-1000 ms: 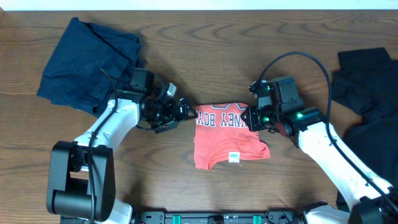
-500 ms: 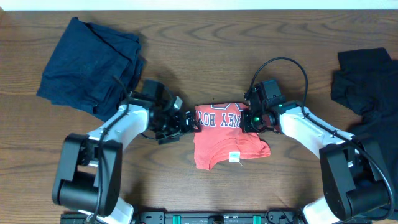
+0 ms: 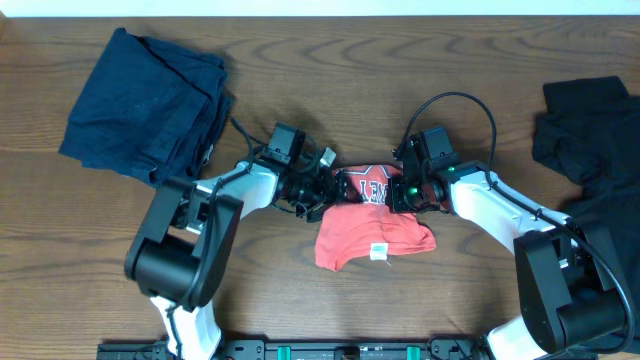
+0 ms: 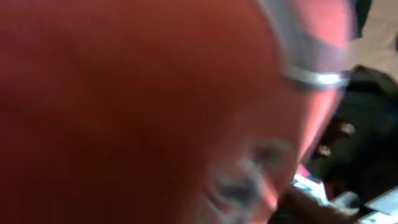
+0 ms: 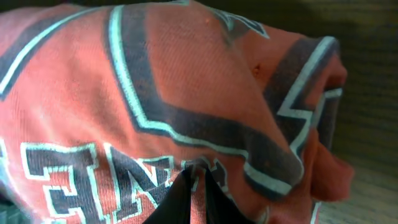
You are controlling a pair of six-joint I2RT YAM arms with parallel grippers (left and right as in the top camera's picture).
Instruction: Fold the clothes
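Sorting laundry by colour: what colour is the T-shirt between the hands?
The T-shirt is coral red; overhead view.

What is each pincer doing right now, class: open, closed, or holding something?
Left pincer: against the red T-shirt; open or closed cannot be told.
Right pincer: closed on the red T-shirt's fabric.
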